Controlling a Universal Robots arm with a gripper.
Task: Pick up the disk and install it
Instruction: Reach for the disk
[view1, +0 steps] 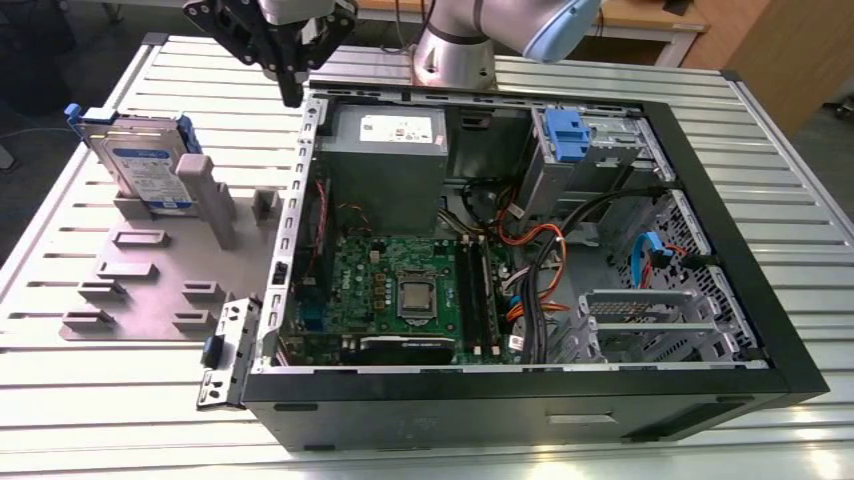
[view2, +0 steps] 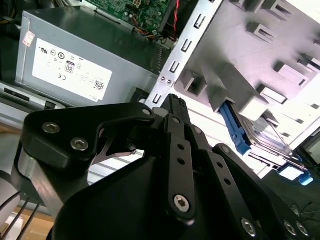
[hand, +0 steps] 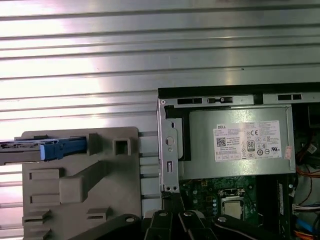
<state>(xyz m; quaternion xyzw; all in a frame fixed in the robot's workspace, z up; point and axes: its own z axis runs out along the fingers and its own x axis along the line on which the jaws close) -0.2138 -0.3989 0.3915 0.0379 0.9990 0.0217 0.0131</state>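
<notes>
bench (view1: 120, 400): silver slatted metal top that carries everything; its ribs also show in the first wrist view (hand: 100, 50).
case (view1: 467, 415): black desktop computer case lying on its side on the bench, open side up. Its rim shows in the first wrist view (hand: 225, 91).
disk (view1: 140, 165): flat silver hard drive with a white-and-blue label, framed by a blue plastic carrier. It stands on edge outside the case, off the case wall on the exterior view's left and not touching it. It is seen edge-on in the first wrist view (hand: 42, 151) and also shows in the second wrist view (view2: 267, 140).
holder (view1: 147, 290): grey plastic plate with raised slots, flat on the bench just beside that same case wall. The disk sits upright in the slot at the holder's far end.
jaws: black, pointing down, tips pressed together with nothing between them. They hang over the case's far corner on the exterior view's left, just above the rim and apart from the disk.
arm (view1: 467, 40): silver and pale blue robot arm rising behind the case's far wall.
power supply (view1: 387, 160): grey metal box with a white sticker, inside the case at the corner under the jaws. It shows in both wrist views (view2: 75, 65) (hand: 235, 145).
latch (view1: 566, 135): narrow upright blue ridged plastic piece, inside the case at its far wall, toward the exterior view's right.
board (view1: 400, 290): green circuit board on the case floor, on the near side of the power supply.
</notes>
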